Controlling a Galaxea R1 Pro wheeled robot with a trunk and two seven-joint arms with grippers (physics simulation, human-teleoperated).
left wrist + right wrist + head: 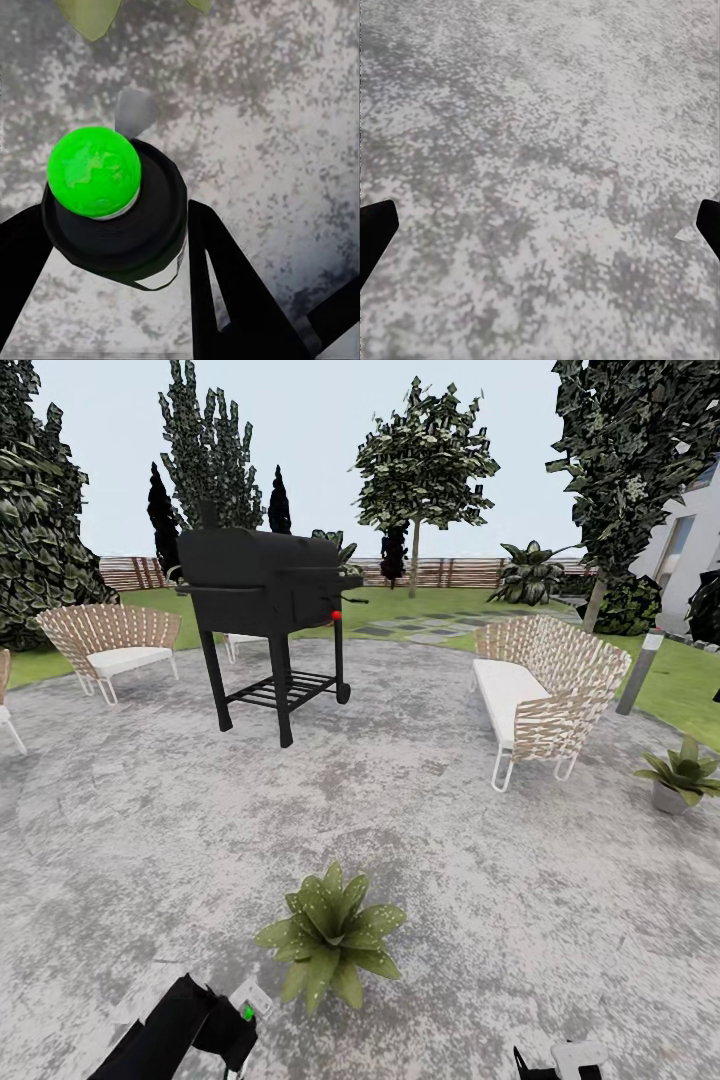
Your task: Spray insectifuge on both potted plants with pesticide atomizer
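Observation:
My left gripper [235, 1028] is shut on the pesticide atomizer [248, 1008] at the bottom left of the head view; its black head with the green knob points toward the near potted plant [331, 935], just to its right. In the left wrist view the atomizer [112, 210] sits between my black fingers [225, 292], green knob up, with leaf tips of the potted plant [90, 15] just beyond. A second potted plant [682, 774] in a grey pot stands at the far right of the patio. My right gripper [540, 225] hangs open over bare paving.
A black grill [268, 600] on wheels stands mid-patio ahead. A wicker bench [540, 695] is at the right, wicker chairs [112, 640] at the left. A grey post light [640, 672] rises beside the lawn. Trees and a slat fence [450, 572] lie beyond.

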